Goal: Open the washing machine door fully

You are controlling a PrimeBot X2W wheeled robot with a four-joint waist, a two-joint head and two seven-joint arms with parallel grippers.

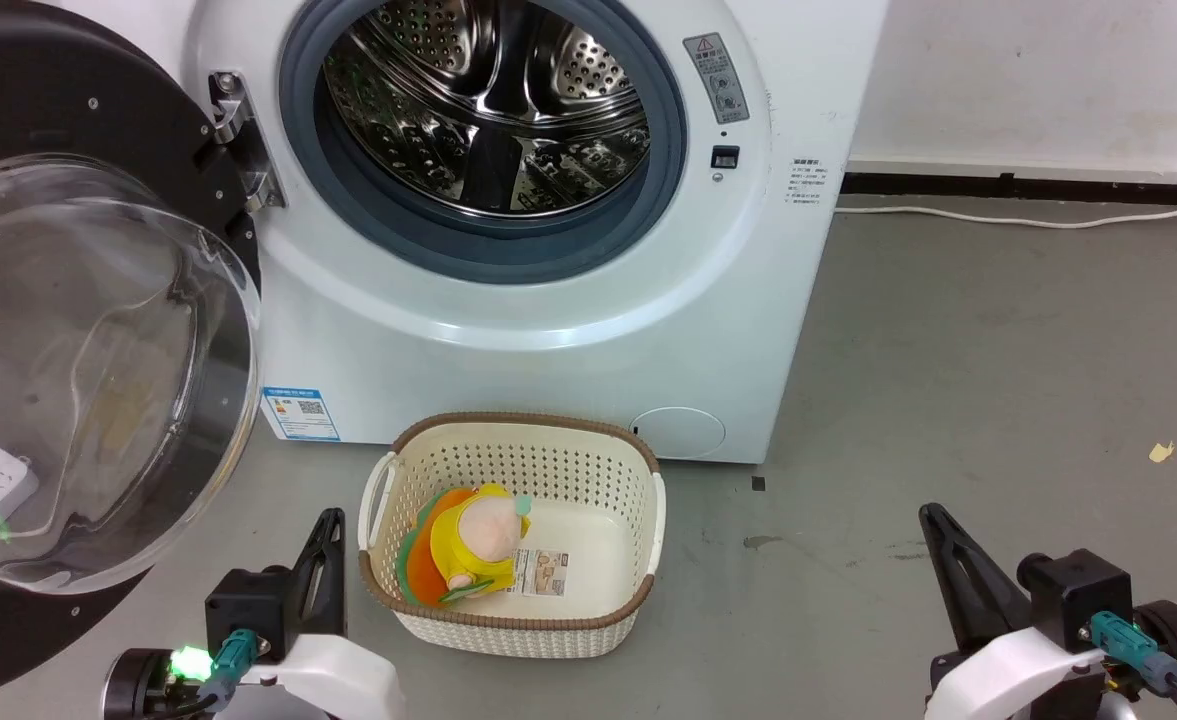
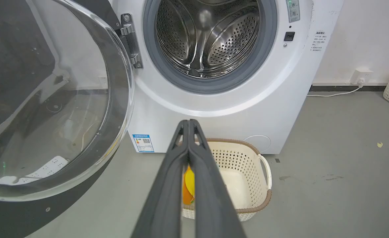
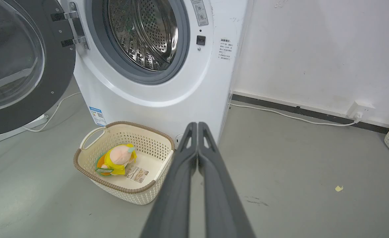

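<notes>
Door (image 1: 78, 370) hung wide on its hinge (image 1: 243, 140) — judged heavy, stiff; glass (image 1: 118, 280) slippery, so the black rim (image 1: 38, 90) is best pushed. Left claw (image 2: 188, 123), right claw (image 3: 197, 124) — both pressed together, empty.

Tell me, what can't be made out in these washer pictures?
Washing machine door: left side and top cut off by the head view's edges.
Toy in the basket: mostly hidden behind the shut left gripper, left wrist view.
Blue label sticker: print too small to read, head view.
</notes>
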